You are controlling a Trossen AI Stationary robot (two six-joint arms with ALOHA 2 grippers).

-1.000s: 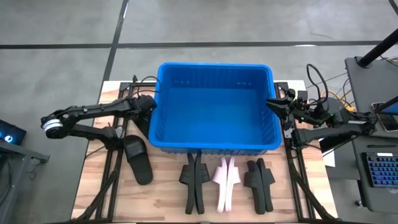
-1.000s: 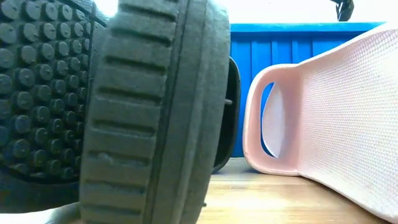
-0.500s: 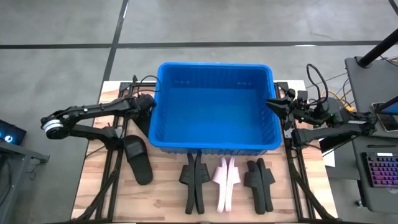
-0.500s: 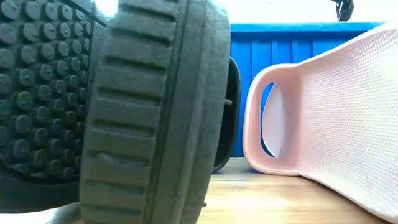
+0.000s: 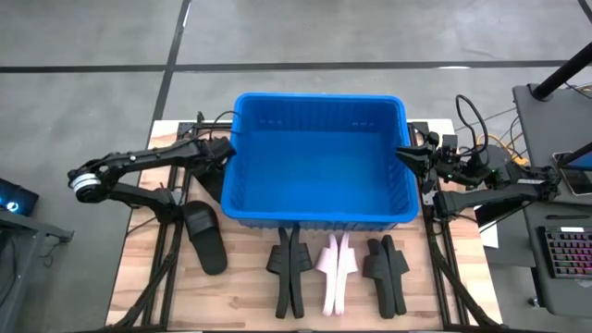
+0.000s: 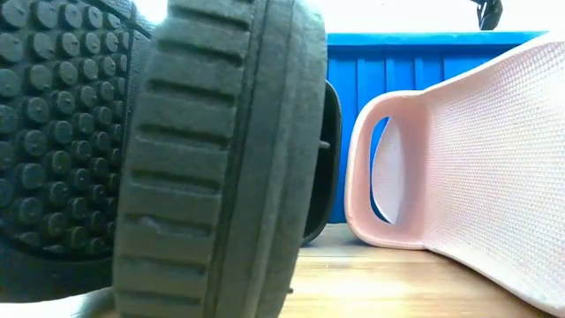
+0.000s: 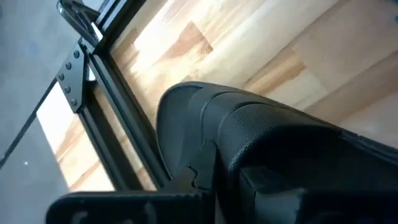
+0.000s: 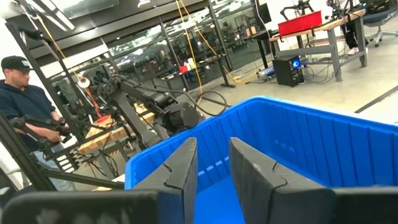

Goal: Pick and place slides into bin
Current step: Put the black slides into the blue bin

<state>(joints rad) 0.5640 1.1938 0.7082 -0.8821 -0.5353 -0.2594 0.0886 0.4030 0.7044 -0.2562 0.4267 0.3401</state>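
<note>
The blue bin (image 5: 319, 217) stands at the table's middle, nothing showing inside it. One black slide (image 5: 205, 238) lies flat near the bin's near left corner. In front of the bin, black slides (image 5: 289, 268), a pale pink slide (image 5: 335, 271) and more black slides (image 5: 387, 273) stand on edge. My left gripper (image 5: 222, 153) is shut beside the bin's left wall. The left wrist view is filled by a black slide (image 7: 249, 137) held by its strap. My right gripper (image 8: 213, 168) is at the bin's right rim (image 5: 404, 155), open by a narrow gap, with nothing between its fingers.
The low view is blocked by a black slide's ribbed sole (image 6: 221, 159) and the pink slide (image 6: 477, 177). Dark frame rails (image 5: 171, 250) run along the table's left and right sides. A keyboard (image 5: 564, 254) sits off the table's right. A person (image 8: 22, 93) stands in the room beyond.
My left arm has shifted a little toward the bin and the far edge. The other slides and the bin stand as before.
</note>
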